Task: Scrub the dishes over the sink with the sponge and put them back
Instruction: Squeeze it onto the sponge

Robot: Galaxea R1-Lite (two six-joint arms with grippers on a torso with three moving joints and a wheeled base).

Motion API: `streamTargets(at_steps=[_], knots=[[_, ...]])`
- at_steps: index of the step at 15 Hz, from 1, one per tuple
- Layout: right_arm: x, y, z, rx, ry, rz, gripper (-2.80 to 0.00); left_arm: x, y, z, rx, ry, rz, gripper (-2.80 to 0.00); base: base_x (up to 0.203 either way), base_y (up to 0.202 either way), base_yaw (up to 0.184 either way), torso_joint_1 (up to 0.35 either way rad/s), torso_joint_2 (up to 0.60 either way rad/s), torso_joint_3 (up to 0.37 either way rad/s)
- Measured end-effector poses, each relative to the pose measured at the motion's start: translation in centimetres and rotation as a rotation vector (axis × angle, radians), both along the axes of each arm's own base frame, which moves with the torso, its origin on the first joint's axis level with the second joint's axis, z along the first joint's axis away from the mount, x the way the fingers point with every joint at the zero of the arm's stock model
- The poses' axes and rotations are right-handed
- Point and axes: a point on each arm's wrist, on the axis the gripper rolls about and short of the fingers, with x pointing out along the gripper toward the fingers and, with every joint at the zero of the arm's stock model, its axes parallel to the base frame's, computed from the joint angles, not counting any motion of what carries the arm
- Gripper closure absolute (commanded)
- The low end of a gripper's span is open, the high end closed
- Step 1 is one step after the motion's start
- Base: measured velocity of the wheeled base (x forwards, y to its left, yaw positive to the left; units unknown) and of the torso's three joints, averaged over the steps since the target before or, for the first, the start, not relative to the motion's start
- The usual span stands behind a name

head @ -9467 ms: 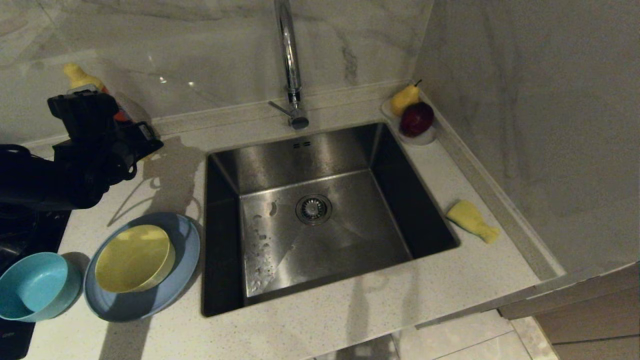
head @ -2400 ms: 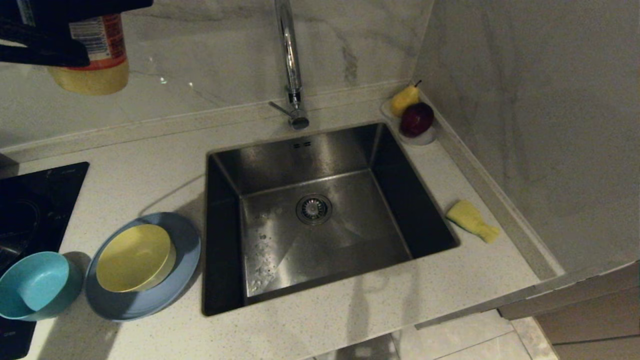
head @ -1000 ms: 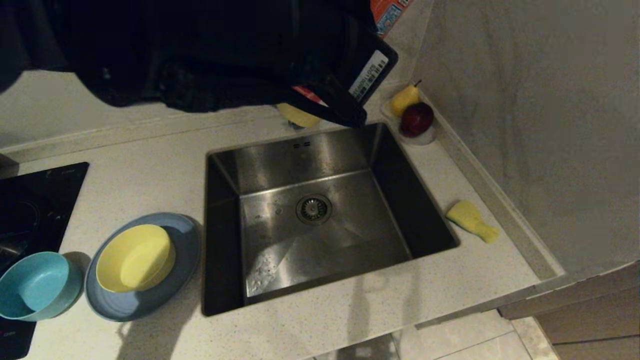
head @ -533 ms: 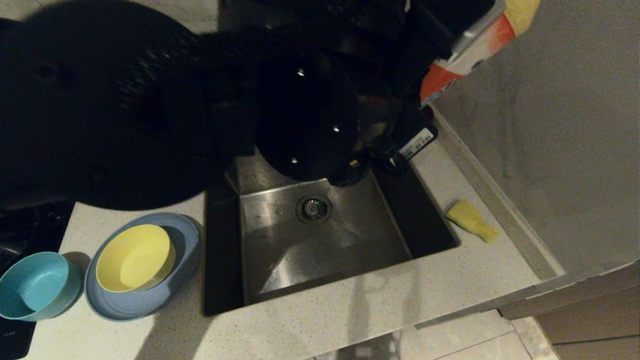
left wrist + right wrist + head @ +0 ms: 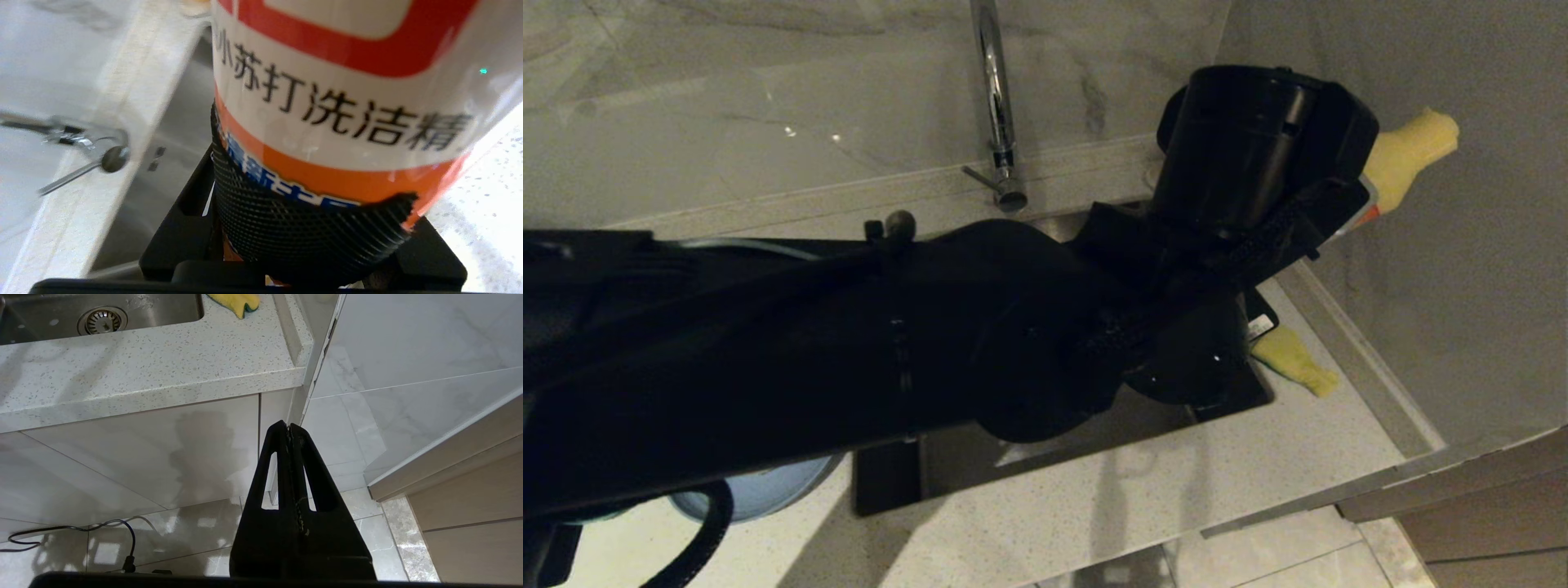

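1. The left arm reaches across the sink (image 5: 890,490) toward the far right corner. Its left claw (image 5: 310,245) is clamped on a soap bottle (image 5: 343,102). The mesh pads wrap the bottle's lower part.
2. From the head, the bottle's yellow end (image 5: 1409,151) sticks out past the wrist, near the wall. The bottle lies tilted, not upright.
3. The right claw (image 5: 291,433) hangs in front of the cupboard, higher than the counter (image 5: 143,375) top. Its two fingers are pressed together and hold nothing.
4. The sponge (image 5: 1294,363) lies on the counter, just beside the sink's right edge. The arm hides part of it. Nothing touches it.
5. The plate (image 5: 760,494) peeks out under the arm, left of the sink. Earlier one bowl stood on the plate and the other beside it.
6. The tap (image 5: 995,98) stands behind the sink.
7. I think the sponge is light and soft. It will squash when pinched, so a gentle grip is enough. It is thin in the middle, and that looks like a good place to hold it.
8. The plate looks stiff, light and smooth. It may slip when soapy. I would grab it by the rim, where it sticks up off the counter.
9. The bottle looks smooth too, but the mesh pads should keep it from sliding.
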Motion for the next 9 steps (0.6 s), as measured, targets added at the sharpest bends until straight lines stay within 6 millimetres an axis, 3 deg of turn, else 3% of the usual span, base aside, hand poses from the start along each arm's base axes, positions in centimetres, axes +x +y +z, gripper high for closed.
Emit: streamTargets(at_steps=[9], knots=[[0.0, 0.0, 0.0, -0.001, 0.0, -0.001, 0.0, 1.9, -2.9, -6.3, 0.176, 0.023, 0.081, 0.0, 0.0, 0.0, 0.0, 0.0, 0.0, 0.0]])
